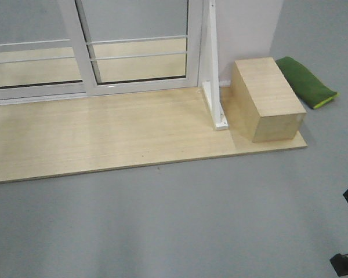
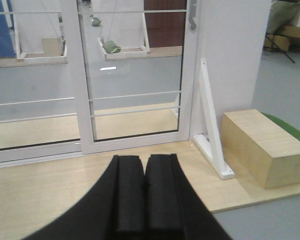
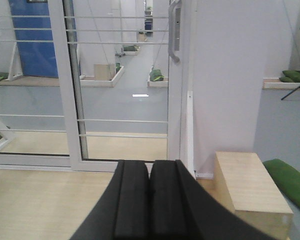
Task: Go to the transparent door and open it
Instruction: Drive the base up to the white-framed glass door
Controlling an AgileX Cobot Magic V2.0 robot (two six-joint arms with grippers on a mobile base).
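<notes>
The white-framed clear-glass sliding door [image 3: 122, 85] stands upright, its curved grey handle [image 3: 174, 30] vertical at upper centre; black left gripper [image 2: 144, 167] and right gripper [image 3: 150, 170] are clenched, empty.

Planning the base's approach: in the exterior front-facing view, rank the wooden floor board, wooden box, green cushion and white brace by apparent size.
Largest: wooden floor board, by far.
Next: wooden box.
Unranked: green cushion and white brace look similar; the brace is cut off at the top edge.
</notes>
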